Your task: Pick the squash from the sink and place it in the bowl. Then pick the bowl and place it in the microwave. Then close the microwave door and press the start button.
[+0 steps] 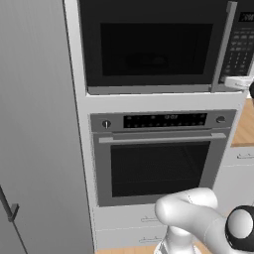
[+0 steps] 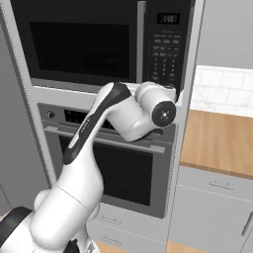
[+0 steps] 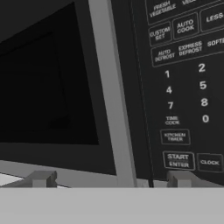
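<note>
We see the microwave [image 1: 158,47] built into a pale cabinet column, directly above the larger oven [image 1: 158,161] with its horizontal bar handle [image 1: 161,139]. The microwave door [image 2: 81,44] lies flat against the front, its black glass window dark and its slim vertical grey handle [image 2: 141,42] standing just left of the black keypad panel [image 2: 165,49]. In the hand view the handle [image 3: 109,92] runs as a pale strip between the window and the keypad [image 3: 183,87], where we can read the number keys and the START ENTER button [image 3: 178,160] low in the panel, with CLOCK beside it. The claw [image 3: 111,179] sits right up close to the lower part of the microwave front with its two tips spread wide apart and nothing between them; one fingertip [image 3: 43,178] is below the door's lower frame and the other [image 3: 181,178] is just beneath the START ENTER button, though we cannot tell whether it touches the panel. In the right base view the white arm [image 2: 99,133] bends up in front of the oven, its wrist at the lower right corner of the microwave. To the right of the column a wooden surface [image 2: 220,141] runs under a white tiled wall [image 2: 222,86], with pale drawers [image 2: 212,197] below. The squash and the bowl are hidden from us.
</note>
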